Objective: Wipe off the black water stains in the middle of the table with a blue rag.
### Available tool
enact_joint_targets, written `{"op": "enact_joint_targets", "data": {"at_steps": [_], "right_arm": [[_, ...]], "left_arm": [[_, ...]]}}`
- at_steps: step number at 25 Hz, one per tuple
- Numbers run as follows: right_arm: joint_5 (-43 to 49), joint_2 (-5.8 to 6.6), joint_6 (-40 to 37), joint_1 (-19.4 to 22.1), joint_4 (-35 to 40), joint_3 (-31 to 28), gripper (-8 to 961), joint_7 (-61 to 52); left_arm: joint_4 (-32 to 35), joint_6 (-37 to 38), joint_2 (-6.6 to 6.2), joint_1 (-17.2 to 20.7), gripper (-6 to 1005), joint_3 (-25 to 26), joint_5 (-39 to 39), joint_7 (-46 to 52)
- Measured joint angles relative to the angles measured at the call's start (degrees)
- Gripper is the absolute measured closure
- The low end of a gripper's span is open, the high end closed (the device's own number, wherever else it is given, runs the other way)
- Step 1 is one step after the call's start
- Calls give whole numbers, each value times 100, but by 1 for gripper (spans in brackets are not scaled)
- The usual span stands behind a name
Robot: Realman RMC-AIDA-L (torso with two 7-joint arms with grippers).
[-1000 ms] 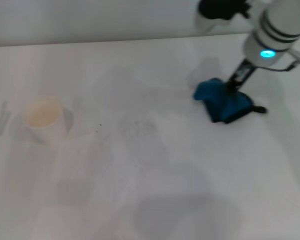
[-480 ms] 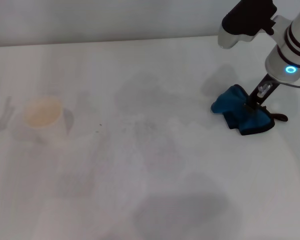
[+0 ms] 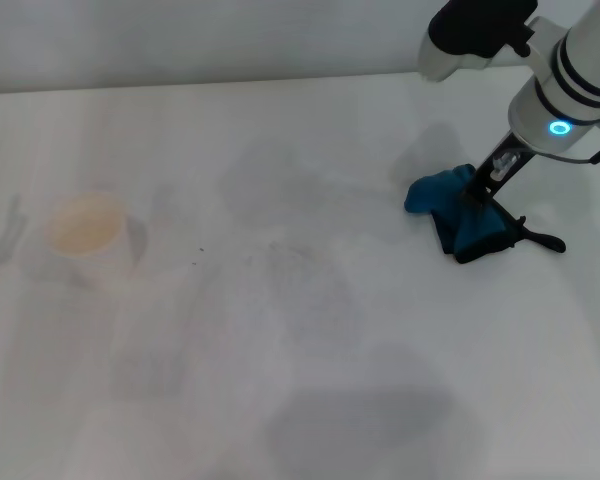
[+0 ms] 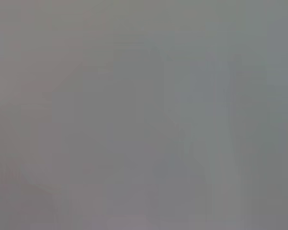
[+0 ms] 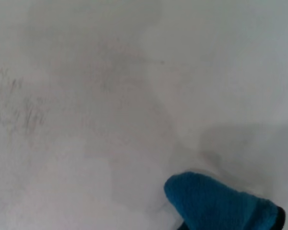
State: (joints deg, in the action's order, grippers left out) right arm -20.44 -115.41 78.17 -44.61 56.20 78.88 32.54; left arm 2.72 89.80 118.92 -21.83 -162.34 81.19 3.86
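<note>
One arm is at work here, your right one: its pincer (image 3: pixel 483 195) has come down onto the blue rag (image 3: pixel 458 220) at the right side of the desk (image 3: pixel 310 400), and the cloth sits bunched directly under and around the tips, so you can read it as clamped on the rag. The rag rests on the desk surface, its black loop (image 3: pixel 542 241) trailing out toward the right edge. The right arm reaches in from the upper right, its white wrist with a lit blue ring angled steeply down, the slim dark fingers slanting toward the cloth. The rag is thick terry, crumpled into a lump with black edging showing at its lower side; in the right wrist view only a rounded blue fold (image 5: pixel 216 201) shows. Faint grey streaks and a few tiny dark specks (image 3: pixel 195 258) lie near the middle of the smooth white desk, well apart from the rag. A pale round cup (image 3: pixel 87 237) stands far left. Your left pincer is out of sight.
</note>
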Motion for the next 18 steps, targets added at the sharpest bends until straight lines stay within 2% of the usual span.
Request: {"op": "enact_joint_targets", "data": {"at_steps": [11,16,18], "right_arm": [[-96,-11,-42,53,-65,123,817,-5],[-112,6,-28,310,332,12,594,-30],[-162,7,-20,499,661,-180,553,9]], "left_arm": [[10,24,5,18,108,0,0,0],[3,18,-2,16,108,0,-4,0],[2,9,-2,5,108,0,-8,0]]}}
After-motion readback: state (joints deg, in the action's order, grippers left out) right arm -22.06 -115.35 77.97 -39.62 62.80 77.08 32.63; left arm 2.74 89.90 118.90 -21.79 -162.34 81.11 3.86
